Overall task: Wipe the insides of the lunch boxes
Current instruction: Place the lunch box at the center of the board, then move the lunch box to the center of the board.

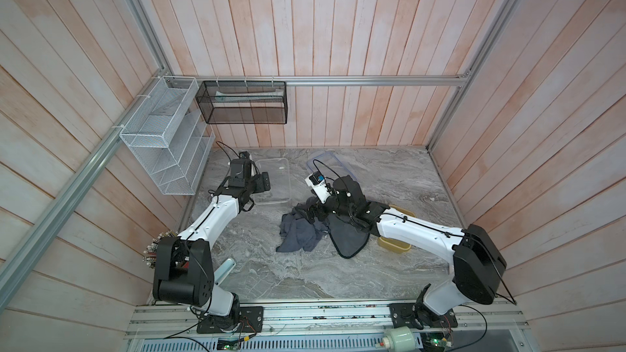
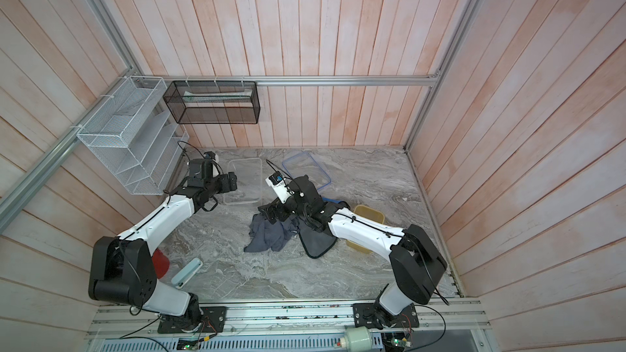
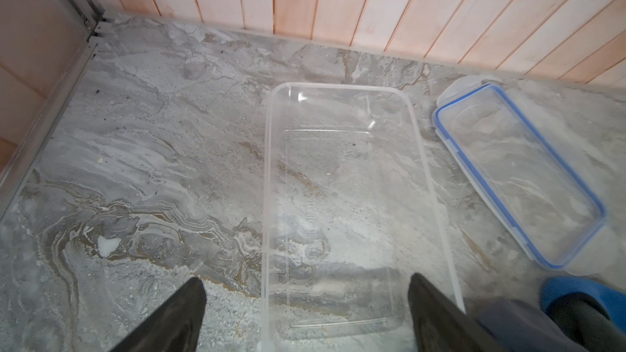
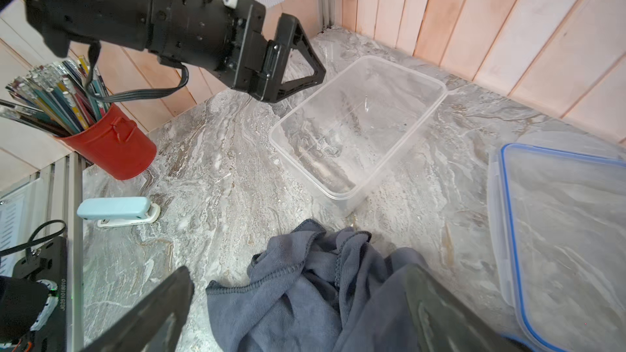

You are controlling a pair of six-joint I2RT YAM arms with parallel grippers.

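The larger clear lunch box (image 1: 281, 167) (image 2: 249, 167) stands open and bare inside at the back left of the marble table. My left gripper (image 1: 266, 182) (image 2: 233, 181) (image 3: 305, 286) hovers open over its near end, holding nothing; the right wrist view shows this left gripper (image 4: 298, 62) above the box's (image 4: 355, 123) corner. The smaller amber-yellow lunch box (image 1: 394, 247) (image 2: 371, 213) sits at the right, half hidden under my right arm. My right gripper (image 1: 305, 213) (image 2: 271, 213) (image 4: 298, 275) is open just above a crumpled grey cloth (image 1: 298, 231) (image 2: 267, 235) (image 4: 305, 299) lying on the table.
A blue-rimmed clear lid (image 1: 325, 160) (image 3: 518, 177) (image 4: 559, 231) lies beside the clear box. A dark flat round-cornered piece (image 1: 349, 238) lies by the cloth. A red cup of pencils (image 4: 111, 150) and a pale blue stapler (image 4: 115, 208) stand front left. Wire racks (image 1: 166, 140) hang on the walls.
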